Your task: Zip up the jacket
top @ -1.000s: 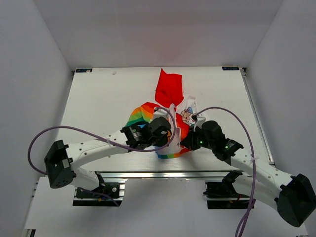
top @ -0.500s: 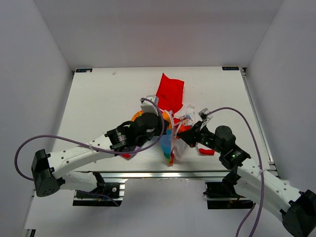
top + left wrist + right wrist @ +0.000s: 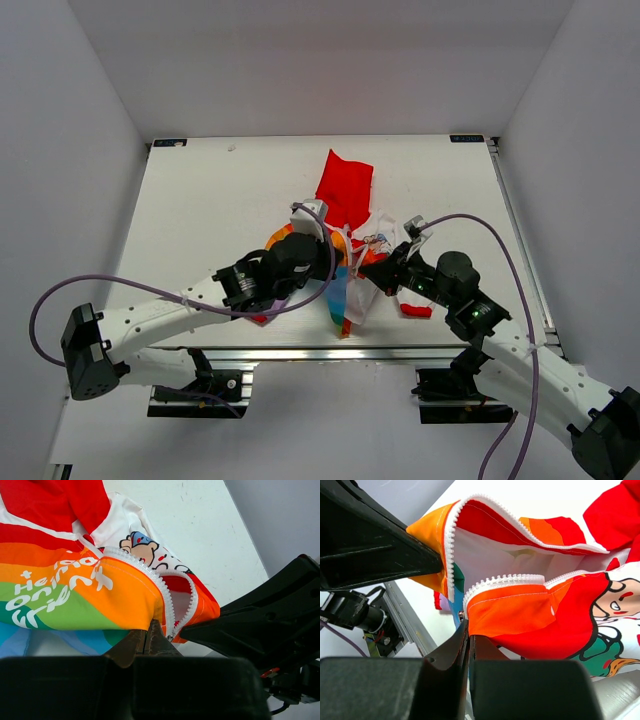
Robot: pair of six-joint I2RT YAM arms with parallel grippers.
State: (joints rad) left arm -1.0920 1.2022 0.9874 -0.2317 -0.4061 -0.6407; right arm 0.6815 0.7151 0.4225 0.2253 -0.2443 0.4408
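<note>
Now lifts front edges of jacket (image 3: pixel 345 185) closer together, each clamped in left gripper (image 3: pixel 150 631) or right gripper (image 3: pixel 468 626), seemingly ready for zipper joining.

place: lab test cell | evidence: white enclosure walls (image 3: pixel 80 90), white table (image 3: pixel 215 185)

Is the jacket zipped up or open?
The jacket is open: its two rows of white zipper teeth lie apart, white lining showing between them. The left pincer and right pincer each pinch one front edge.
</note>
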